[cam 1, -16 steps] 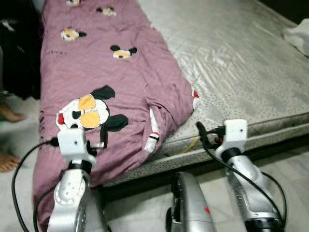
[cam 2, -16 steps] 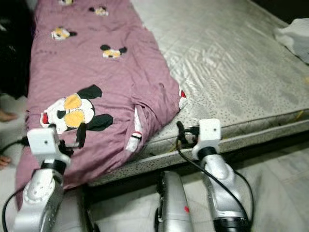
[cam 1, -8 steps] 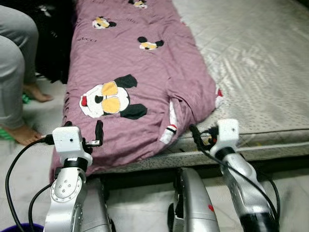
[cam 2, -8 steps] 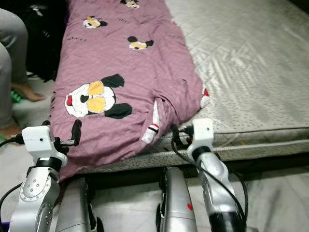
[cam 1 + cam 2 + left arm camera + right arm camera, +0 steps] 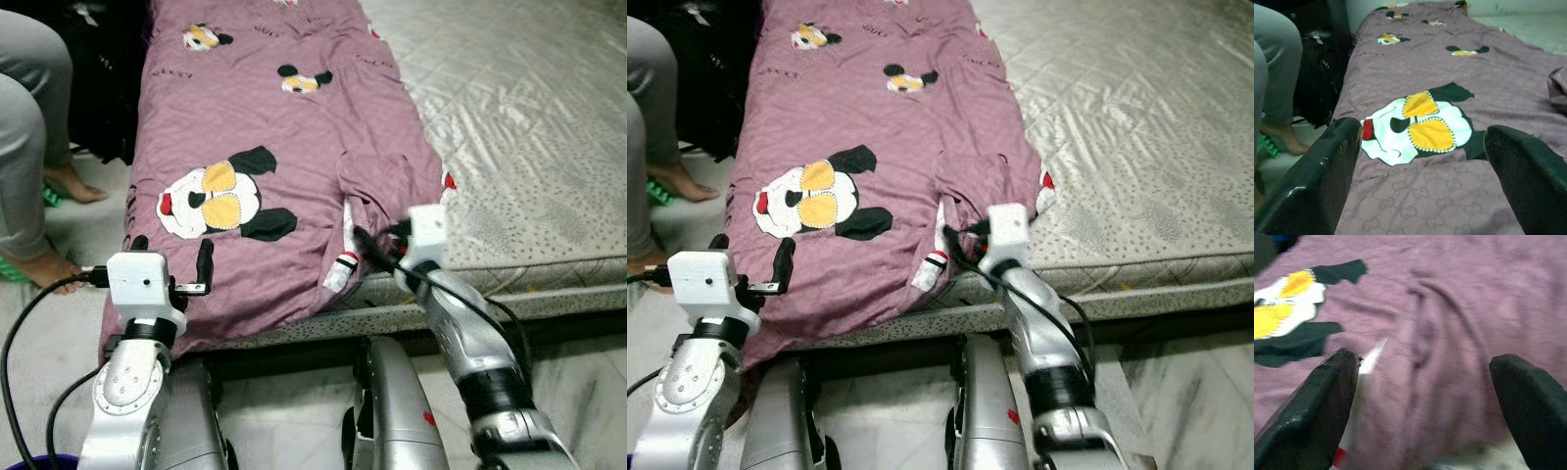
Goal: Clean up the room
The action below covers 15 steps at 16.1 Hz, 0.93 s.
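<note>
The right claw (image 5: 367, 240) stands with its two black fingers spread wide, holding nothing, just at the bunched fold of the purple blanket (image 5: 284, 147) near the edge of the bed (image 5: 529, 147). The left claw (image 5: 171, 264) is also wide apart and empty, and it hovers over the lower corner of the blanket, close to the big cartoon mouse patch (image 5: 217, 201). The blanket lies along the left side of the bed, and its lower end hangs over the mattress edge toward the floor. It seems to be soft, limp and rather light cloth, so it will sag and slide when it is lifted, and one single pinch will carry only one layer. The raised fold in front of the right claw is probably the best place to grip, though the right wrist view is blurred there. A person's legs (image 5: 34, 147) are beside the bed on the left.
</note>
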Motion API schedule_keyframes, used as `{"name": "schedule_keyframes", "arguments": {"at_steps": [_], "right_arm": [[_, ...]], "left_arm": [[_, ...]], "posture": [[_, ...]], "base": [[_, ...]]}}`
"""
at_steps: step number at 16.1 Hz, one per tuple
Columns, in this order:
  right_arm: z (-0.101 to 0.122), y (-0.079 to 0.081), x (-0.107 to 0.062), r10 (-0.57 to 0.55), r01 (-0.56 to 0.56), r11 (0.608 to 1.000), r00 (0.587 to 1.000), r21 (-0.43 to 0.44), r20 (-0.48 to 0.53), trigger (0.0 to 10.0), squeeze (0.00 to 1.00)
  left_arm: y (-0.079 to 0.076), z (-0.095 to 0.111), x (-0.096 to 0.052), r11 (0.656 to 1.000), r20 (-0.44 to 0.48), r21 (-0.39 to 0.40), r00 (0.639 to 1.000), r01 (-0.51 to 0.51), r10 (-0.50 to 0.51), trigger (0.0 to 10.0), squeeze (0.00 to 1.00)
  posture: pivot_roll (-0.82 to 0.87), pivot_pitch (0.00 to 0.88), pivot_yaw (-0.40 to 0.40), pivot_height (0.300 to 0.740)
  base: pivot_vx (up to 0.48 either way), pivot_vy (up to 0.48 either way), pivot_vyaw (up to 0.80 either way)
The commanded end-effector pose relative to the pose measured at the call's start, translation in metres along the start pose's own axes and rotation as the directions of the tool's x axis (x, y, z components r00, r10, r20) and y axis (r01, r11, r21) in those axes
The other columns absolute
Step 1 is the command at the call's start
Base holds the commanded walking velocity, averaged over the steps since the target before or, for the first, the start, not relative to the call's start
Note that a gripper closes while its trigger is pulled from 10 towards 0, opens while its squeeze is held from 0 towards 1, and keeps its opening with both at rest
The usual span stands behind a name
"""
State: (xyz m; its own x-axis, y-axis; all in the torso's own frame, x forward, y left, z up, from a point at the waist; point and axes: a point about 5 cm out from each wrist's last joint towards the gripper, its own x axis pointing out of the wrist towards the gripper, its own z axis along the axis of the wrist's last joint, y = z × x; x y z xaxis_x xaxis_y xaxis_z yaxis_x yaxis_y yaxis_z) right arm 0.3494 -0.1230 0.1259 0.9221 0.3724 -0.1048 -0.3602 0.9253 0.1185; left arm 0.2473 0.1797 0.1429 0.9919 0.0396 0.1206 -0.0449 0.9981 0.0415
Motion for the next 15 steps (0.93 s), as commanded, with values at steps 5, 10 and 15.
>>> {"name": "schedule_keyframes", "arguments": {"at_steps": [5, 10, 15], "right_arm": [[-0.009, 0.020, 0.017, -0.011, 0.012, 1.000, 0.997, 0.014, -0.075, 6.4, 0.00], [-0.017, 0.007, 0.020, -0.231, 0.225, 0.972, 0.967, -0.065, -0.108, 0.0, 0.00], [-0.008, -0.070, -0.011, -0.575, 0.569, 0.816, 0.818, -0.099, -0.032, 1.1, 0.00]], "left_arm": [[0.000, 0.005, -0.004, 1.000, -0.011, 0.010, 1.000, 0.009, -0.009, 10.0, 0.00], [0.003, 0.008, -0.001, 1.000, -0.007, 0.022, 1.000, 0.004, -0.004, 10.0, 0.00], [0.005, 0.008, -0.001, 1.000, -0.007, 0.023, 1.000, -0.006, 0.007, 10.0, 0.00]], "posture": [[0.04, 0.242, -0.009, 0.524], [0.06, 0.237, -0.003, 0.524], [0.05, 0.224, -0.001, 0.524]], "base": [[0.000, 0.000, 0.00], [0.000, 0.000, 0.00], [0.000, 0.000, 0.00]]}}
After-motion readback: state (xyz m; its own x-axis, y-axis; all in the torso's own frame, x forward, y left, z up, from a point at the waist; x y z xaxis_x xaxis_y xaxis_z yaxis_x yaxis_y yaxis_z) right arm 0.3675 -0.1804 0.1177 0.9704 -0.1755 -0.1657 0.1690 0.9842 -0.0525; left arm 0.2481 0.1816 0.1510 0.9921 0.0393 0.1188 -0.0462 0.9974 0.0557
